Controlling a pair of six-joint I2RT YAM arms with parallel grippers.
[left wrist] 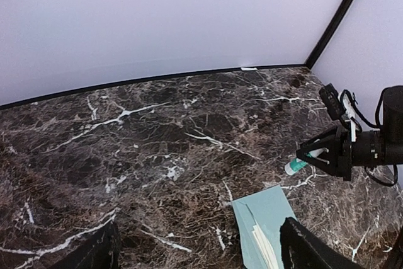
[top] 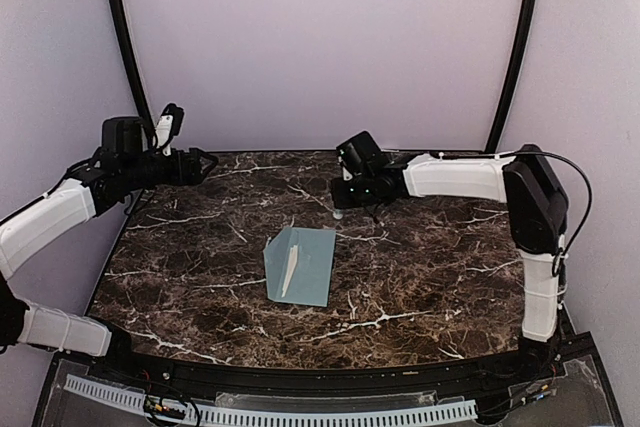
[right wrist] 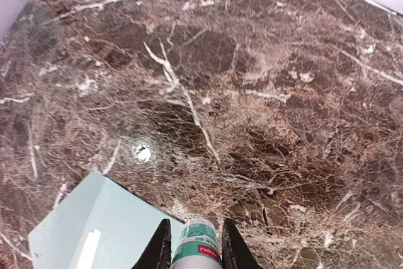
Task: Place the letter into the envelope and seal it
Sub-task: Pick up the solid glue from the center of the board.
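The pale blue-grey envelope (top: 305, 269) lies flat in the middle of the marble table (top: 440, 277). The white folded letter (top: 288, 269) sits partly inside the envelope's opening. My right gripper (top: 343, 201) is just behind the envelope's far right corner, shut on a white-and-green glue stick (right wrist: 196, 247), which pokes out past the fingertips (right wrist: 162, 244). The left wrist view shows the same stick (left wrist: 295, 165) tilted low over the table. My left gripper (top: 185, 142) is raised at the table's far left, open and holding nothing, well away from the envelope (left wrist: 264, 218).
A small bright glare spot (right wrist: 143, 152) shows on the marble beyond the envelope (right wrist: 107, 225). Pale walls and two black poles (top: 515, 47) close in the back of the table.
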